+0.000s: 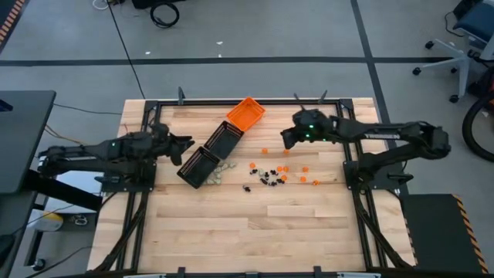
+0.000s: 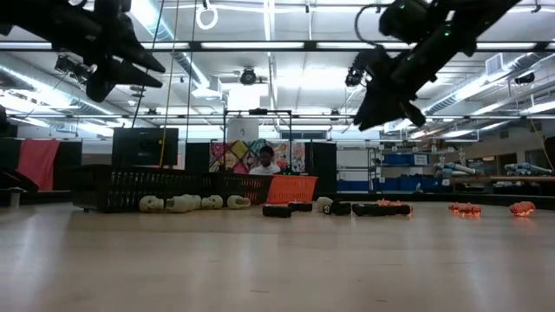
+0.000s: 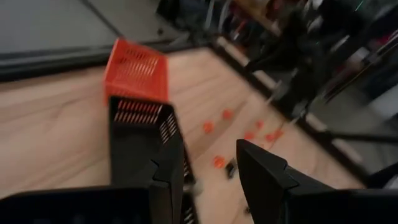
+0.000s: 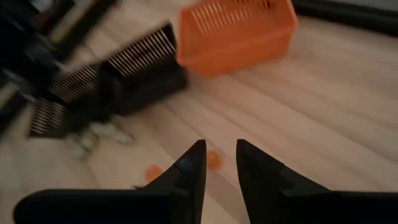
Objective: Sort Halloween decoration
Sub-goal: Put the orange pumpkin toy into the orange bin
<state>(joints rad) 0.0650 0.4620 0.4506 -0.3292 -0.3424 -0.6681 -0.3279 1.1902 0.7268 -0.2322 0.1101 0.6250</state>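
Wood table [image 1: 231, 232]: orange tray [image 1: 245, 112] plus two black trays [image 1: 208, 153] in a diagonal row, left of centre.
Halloween decoration [image 1: 272, 174]: tiny orange and black bits loose mid-table; whitish ones [image 1: 218, 176] just beside the near black tray.
Left gripper [image 1: 187, 144]: above black trays, fingers parted, empty.
Right gripper [image 1: 284, 137]: raised over orange bits, narrow gap, nothing held.
Background: person [image 2: 264, 161] behind table.

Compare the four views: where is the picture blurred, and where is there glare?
Left wrist view: the orange slotted plastic tray and background smear. Right wrist view: the black slotted trays are soft. Low view: bright ceiling strip lights glare, arms silhouetted. High view: evenly lit, sharp.
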